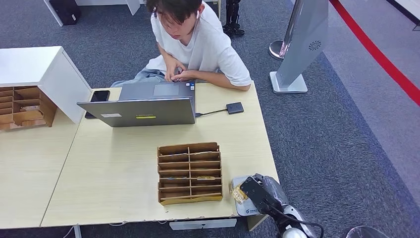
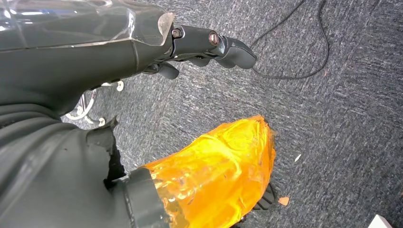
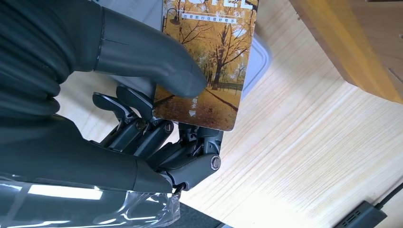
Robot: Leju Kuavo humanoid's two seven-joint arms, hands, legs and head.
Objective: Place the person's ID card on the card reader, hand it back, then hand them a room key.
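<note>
1. Card with an autumn-tree picture, orange and brown (image 3: 204,61), sits pinched between the thick grey thumb and the dark fingers (image 3: 142,128) of the right hand (image 1: 257,191); whether it is the ID card or a room key cannot be told from the print.
2. The right hand hovers at the near right corner of the pale wooden tabletop (image 1: 114,168), over the flat grey-white card reader (image 1: 243,208), which suggests the card is either being laid on the reader or lifted from it.
3. The thumb presses on the card's face, leaving its far end free, a hold that would suit sliding it flat onto the reader or offering it across.
4. The slotted wooden card rack (image 1: 189,172) stands just beside the reader, toward the middle of the near edge, within easy reach for the key step.
5. The person in a white T-shirt (image 1: 198,42) sits at the far edge behind the open grey laptop (image 1: 143,104), hands clasped together, not reaching out.
6. The left hand (image 2: 209,47) hangs over the grey carpet, fingers loosely curled, grasping nothing.
</note>
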